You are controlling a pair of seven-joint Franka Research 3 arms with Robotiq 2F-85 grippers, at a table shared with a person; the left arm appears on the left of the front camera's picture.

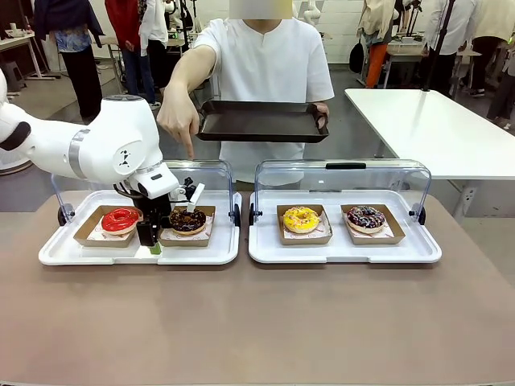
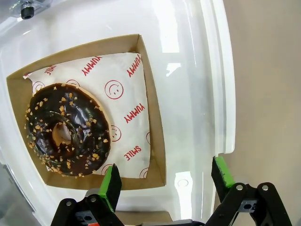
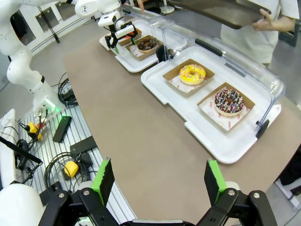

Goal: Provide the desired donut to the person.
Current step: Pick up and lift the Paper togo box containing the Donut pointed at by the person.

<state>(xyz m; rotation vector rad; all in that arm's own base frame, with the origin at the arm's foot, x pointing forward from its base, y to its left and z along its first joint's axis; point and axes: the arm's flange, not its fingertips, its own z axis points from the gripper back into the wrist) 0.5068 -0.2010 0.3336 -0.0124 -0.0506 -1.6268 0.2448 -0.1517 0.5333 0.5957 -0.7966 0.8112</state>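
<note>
1 chocolate donut point(image 2: 66, 129) beside left gripper point(image 2: 165, 165) fingers point(image 2: 112, 186)

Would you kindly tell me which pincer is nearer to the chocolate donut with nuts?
Left. The left pincer hovers just beside the chocolate donut; the right pincer hangs far off, back from both trays.

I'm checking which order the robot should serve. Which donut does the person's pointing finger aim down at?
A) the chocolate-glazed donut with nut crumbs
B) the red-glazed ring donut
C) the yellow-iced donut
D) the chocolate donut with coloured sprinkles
A: the person's hand points a finger straight down above the chocolate-glazed donut with nut crumbs in the left white plastic tray, and the open left gripper hangs beside that donut's box.
</note>
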